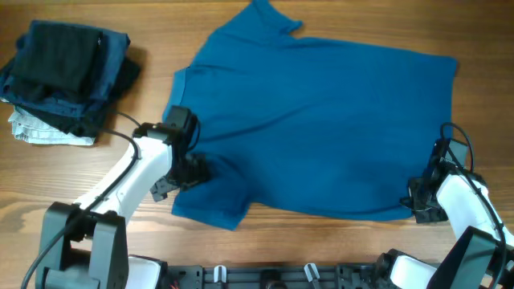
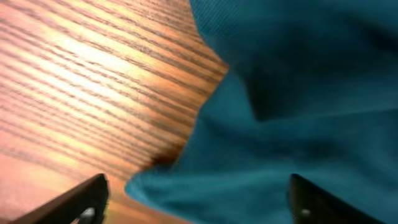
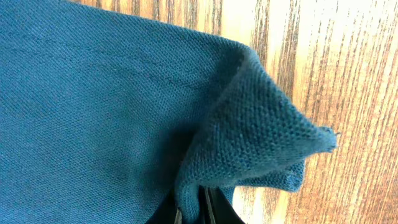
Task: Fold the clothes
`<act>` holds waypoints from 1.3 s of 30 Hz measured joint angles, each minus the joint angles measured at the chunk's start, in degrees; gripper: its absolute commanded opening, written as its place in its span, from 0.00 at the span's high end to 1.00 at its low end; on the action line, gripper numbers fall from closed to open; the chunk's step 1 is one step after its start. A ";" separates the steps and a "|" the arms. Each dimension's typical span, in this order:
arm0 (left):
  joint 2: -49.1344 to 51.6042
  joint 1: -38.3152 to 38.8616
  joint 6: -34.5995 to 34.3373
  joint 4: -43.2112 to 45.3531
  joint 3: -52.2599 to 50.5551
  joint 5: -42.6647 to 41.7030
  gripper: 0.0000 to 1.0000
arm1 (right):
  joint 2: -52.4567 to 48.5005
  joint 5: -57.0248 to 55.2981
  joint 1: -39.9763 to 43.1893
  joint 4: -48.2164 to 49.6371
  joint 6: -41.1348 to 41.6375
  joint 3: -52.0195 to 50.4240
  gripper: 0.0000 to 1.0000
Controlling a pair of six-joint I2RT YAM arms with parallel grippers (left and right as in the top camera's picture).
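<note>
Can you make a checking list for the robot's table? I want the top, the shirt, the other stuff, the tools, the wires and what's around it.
Surface: wooden table, bare grain showing around the clothes.
Job's things: blue T-shirt spread flat, not yet folded; its corner by the right arm is raised into a peak.
Clutter: stack of dark folded garments at the far left, with a whitish patterned cloth peeking out beneath it.
Grippers: left tool open over the shirt's sleeve edge; right tool shut on the shirt's corner.
Cables: a black cable loops beside the left arm, another beside the right.
Surroundings: black rail along the robot's edge; nothing else seen.
</note>
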State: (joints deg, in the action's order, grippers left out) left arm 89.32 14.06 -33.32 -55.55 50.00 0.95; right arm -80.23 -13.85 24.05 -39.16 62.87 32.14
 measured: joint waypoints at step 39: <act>-2.64 -0.11 1.31 5.97 23.06 -5.33 0.96 | 0.81 9.38 -0.55 -16.59 -24.44 26.51 0.96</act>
State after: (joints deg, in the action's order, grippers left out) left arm 86.67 13.96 -32.01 -49.58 73.06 -4.38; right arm -79.42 -4.47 23.51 -55.75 38.44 58.65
